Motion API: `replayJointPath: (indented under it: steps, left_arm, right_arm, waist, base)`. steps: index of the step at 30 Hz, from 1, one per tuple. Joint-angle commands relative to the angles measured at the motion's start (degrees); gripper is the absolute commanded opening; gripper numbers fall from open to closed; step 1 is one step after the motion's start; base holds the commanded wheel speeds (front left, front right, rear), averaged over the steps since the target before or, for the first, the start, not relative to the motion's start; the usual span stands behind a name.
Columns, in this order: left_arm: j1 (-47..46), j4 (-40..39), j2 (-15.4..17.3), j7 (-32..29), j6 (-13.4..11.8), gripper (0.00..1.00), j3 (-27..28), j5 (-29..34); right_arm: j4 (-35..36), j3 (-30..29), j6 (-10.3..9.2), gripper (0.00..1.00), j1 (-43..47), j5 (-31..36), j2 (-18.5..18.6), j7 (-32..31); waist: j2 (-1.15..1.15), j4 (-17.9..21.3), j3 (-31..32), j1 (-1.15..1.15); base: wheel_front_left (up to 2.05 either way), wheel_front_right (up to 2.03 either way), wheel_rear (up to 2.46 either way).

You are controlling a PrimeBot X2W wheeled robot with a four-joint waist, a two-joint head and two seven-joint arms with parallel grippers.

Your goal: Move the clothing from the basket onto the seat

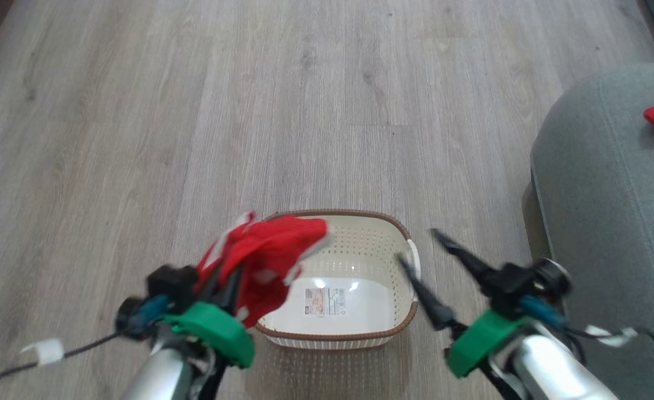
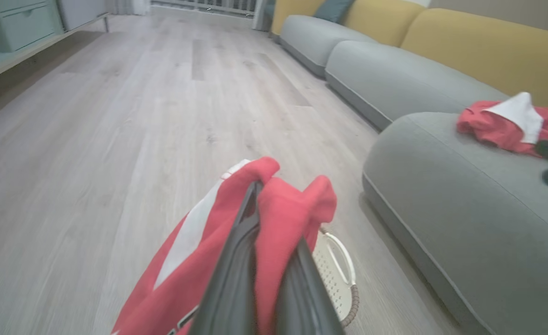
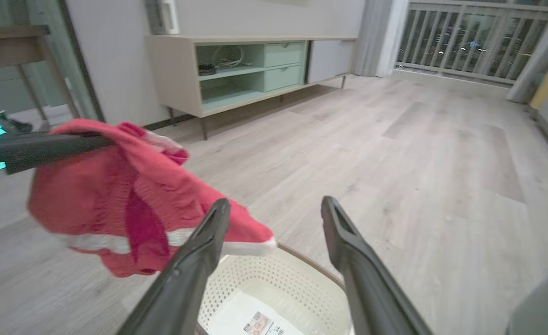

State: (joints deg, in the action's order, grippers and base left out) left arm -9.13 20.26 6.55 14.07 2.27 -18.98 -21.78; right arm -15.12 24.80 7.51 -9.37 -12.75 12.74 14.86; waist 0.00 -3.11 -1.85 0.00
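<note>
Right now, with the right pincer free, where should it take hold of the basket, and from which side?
Probably the white handle on the right end of the basket, coming from above on that side. The basket stands upright, and that handle loops out from the wall, thin enough to close on. The open right pincer hangs just beside it.

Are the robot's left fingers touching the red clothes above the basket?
Touching. In the left wrist view the red clothing is pinched between the shut left fingers, bunching up around them.
</note>
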Motion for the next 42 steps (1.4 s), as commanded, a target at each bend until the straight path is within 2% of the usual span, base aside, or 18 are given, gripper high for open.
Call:
replayJointPath:
  steps: [1,6,10,15,23,24,25,26,28,29,30,31,32,33,38,42]
  left_arm:
    - [-4.56,-3.09,0.96,-0.13,1.04,0.0,0.23,1.18]
    - [-7.37,-5.11,1.23,-1.7,3.46,0.0,-5.46,3.4]
    - [-9.35,-6.51,1.94,-2.68,4.45,0.0,-10.11,5.08]
    - [-11.3,-9.21,2.46,-3.41,5.01,0.0,-15.84,5.52]
    - [-12.54,-13.15,4.76,-3.59,5.19,0.0,-23.17,1.54]
    - [-12.64,-13.19,5.03,-3.62,5.2,0.0,-23.6,0.92]
    - [-12.73,-13.18,5.28,-3.63,5.2,0.0,-23.93,0.43]
    - [-12.78,-13.12,5.45,-3.63,5.2,0.0,-24.18,-0.12]
    - [-12.8,-12.9,5.66,-3.56,5.21,0.0,-24.49,-1.19]
    - [-12.82,-12.74,5.81,-3.46,5.21,0.26,-24.55,-1.45]
    - [-12.82,-12.74,5.81,-3.46,5.21,0.26,-24.55,-1.45]
    - [-12.67,-12.13,5.99,-3.22,5.17,0.73,-24.27,-2.02]
    - [-12.67,-12.13,5.99,-3.22,5.17,0.73,-24.27,-2.02]
    - [-12.64,-11.65,6.15,-3.11,5.02,1.0,-24.13,-2.04]
    - [-12.07,-9.13,6.13,-1.72,4.07,1.0,-23.34,-2.24]
    - [-11.58,-7.34,5.69,-0.45,3.71,1.0,-22.73,-2.47]
  right_arm:
    - [1.9,5.03,-0.02,1.0,-5.05,-2.19,2.23,0.14]
    - [0.66,20.74,-0.02,1.0,-13.43,-7.56,8.01,0.14]
    - [-1.04,27.93,-0.02,1.0,-18.39,-10.67,10.65,0.14]
    - [-3.34,33.01,-0.02,1.0,-21.98,-12.43,12.12,0.14]
    - [-4.83,37.07,-0.02,1.0,-23.64,-15.67,10.58,0.14]
    - [-4.89,37.43,-0.02,0.61,-23.73,-16.17,10.44,0.14]
    - [-4.77,37.59,-0.02,0.06,-23.77,-16.79,10.29,0.14]
    - [-4.58,37.83,-0.02,0.0,-23.79,-17.49,10.2,0.14]
    - [-4.33,37.73,-0.02,0.0,-23.9,-18.53,10.2,0.14]
    - [-4.27,37.5,-0.02,0.0,-23.85,-18.95,10.26,0.14]
    - [-4.27,37.5,-0.02,0.0,-23.85,-18.95,10.26,0.14]
    - [-4.22,36.71,-0.02,0.0,-23.75,-19.43,10.56,0.14]
    - [-4.22,36.71,-0.02,0.0,-23.75,-19.43,10.56,0.14]
    - [-4.2,36.27,-0.02,0.0,-23.61,-19.66,10.76,0.14]
    - [-4.0,33.24,-0.02,0.0,-23.04,-19.74,12.17,0.14]
    - [-3.71,30.33,-0.02,0.0,-22.53,-19.15,13.21,0.14]
  waist:
    - [0.0,0.02,-0.07,0.0]
    - [0.0,-0.39,0.12,0.0]
    - [0.0,-1.29,0.86,0.0]
    - [0.0,-2.7,1.39,0.0]
    - [0.0,-3.72,1.54,0.0]
    - [0.0,-3.78,1.53,0.0]
    - [0.0,-3.8,1.47,0.0]
    - [0.0,-3.79,1.37,0.0]
    - [0.0,-3.67,1.25,0.0]
    - [0.0,-3.52,1.16,0.0]
    - [0.0,-3.52,1.16,0.0]
    - [0.0,-3.09,0.9,0.0]
    - [0.0,-3.09,0.9,0.0]
    - [0.0,-2.8,0.77,0.0]
    - [0.0,0.1,-0.35,0.0]
    - [0.0,4.14,-1.63,0.0]
  base:
    - [0.0,0.0,0.0]
    - [0.0,0.0,0.0]
    - [0.0,0.0,0.0]
    - [0.0,0.0,0.0]
    - [0.0,0.0,0.0]
    - [0.0,0.0,0.0]
    - [0.0,0.0,0.0]
    - [0.0,0.0,0.0]
    - [0.0,0.0,0.0]
    - [0.0,0.0,0.0]
    - [0.0,0.0,0.0]
    - [0.0,0.0,0.0]
    - [0.0,0.0,0.0]
    - [0.0,0.0,0.0]
    - [0.0,0.0,0.0]
    - [0.0,0.0,0.0]
